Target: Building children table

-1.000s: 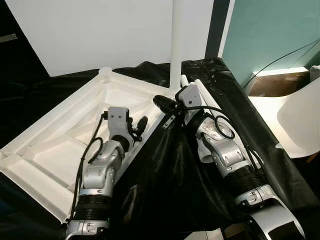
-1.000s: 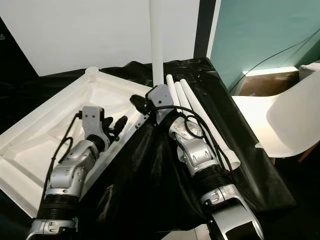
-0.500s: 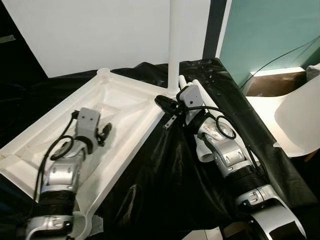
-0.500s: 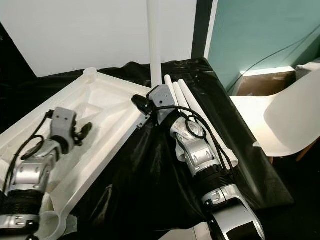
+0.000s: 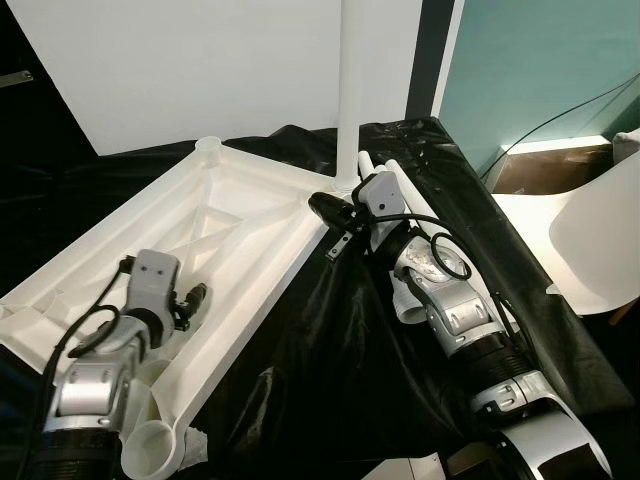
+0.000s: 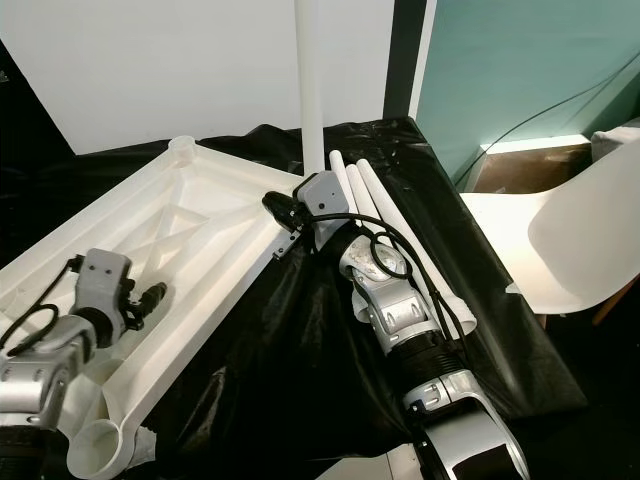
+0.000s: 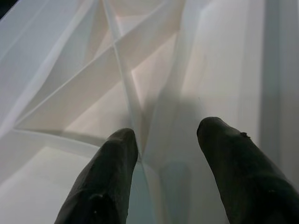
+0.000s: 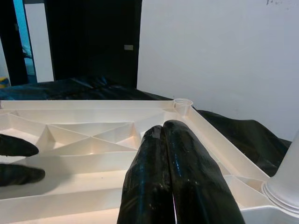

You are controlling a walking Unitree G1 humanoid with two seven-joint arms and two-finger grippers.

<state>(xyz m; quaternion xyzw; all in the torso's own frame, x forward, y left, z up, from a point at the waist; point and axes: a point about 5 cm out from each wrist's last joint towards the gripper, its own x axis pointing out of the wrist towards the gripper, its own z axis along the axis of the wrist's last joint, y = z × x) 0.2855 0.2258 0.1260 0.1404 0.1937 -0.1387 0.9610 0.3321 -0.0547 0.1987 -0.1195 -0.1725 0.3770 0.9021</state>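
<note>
On tabletop (image 5: 250, 215), upright leg (image 5: 349, 90)

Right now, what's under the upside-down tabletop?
Black sheeting spreads out from beneath the white tabletop and runs under the loose legs too. Whatever supports the sheet is covered, so I can't tell.

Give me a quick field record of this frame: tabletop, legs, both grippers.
tabletop: white tabletop lies underside up on black sheet
mounted leg: one white leg stands upright in a corner socket
loose legs: white legs lie on the sheet beside the right arm
left gripper: fingers open, over the tabletop ribs
right gripper: fingers shut, empty, near the mounted leg
</note>
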